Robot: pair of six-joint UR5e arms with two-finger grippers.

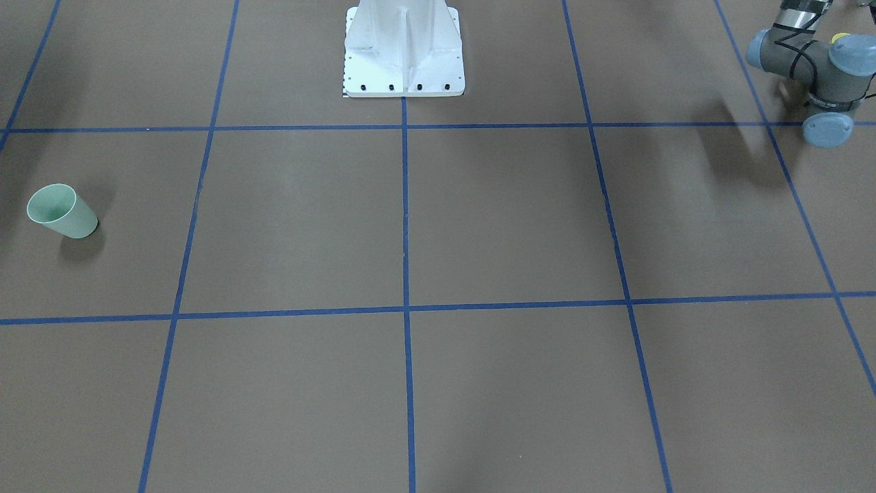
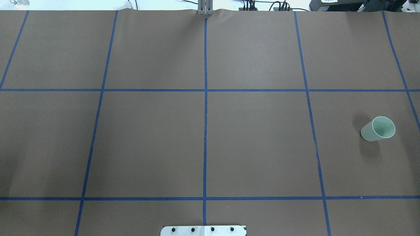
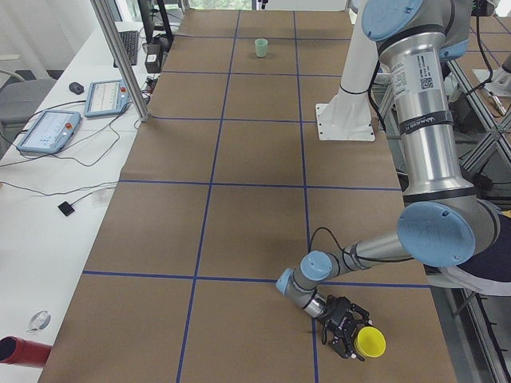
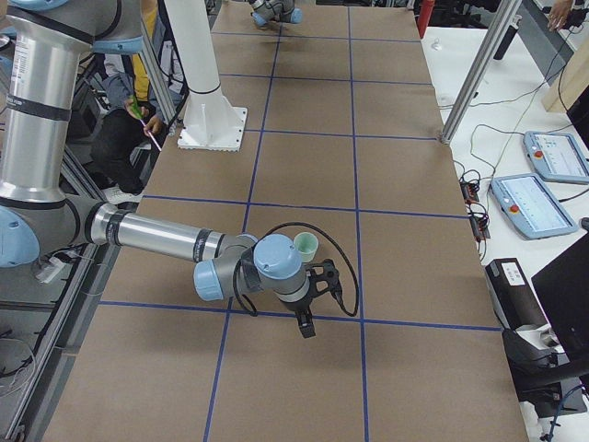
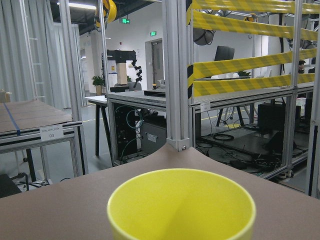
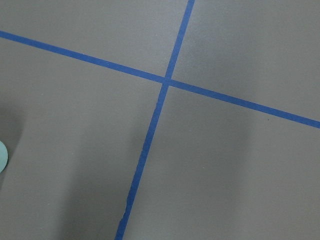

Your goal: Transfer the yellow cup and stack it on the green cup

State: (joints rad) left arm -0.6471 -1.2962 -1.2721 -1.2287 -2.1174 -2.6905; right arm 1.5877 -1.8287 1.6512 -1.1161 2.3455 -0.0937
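pick-up step, apparently: the left gripper (image 3: 351,335) sits at the yellow cup (image 3: 370,341) near the table's left, robot-side corner, closure not discernible; next comes a secure lift toward the green cup (image 2: 378,128) near the right end.

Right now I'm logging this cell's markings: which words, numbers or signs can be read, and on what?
"03": white label on the next table.
The green signs in the background: too small to read.
The sticker on the left arm: too blurred.
The yellow cup and green cup: no text.
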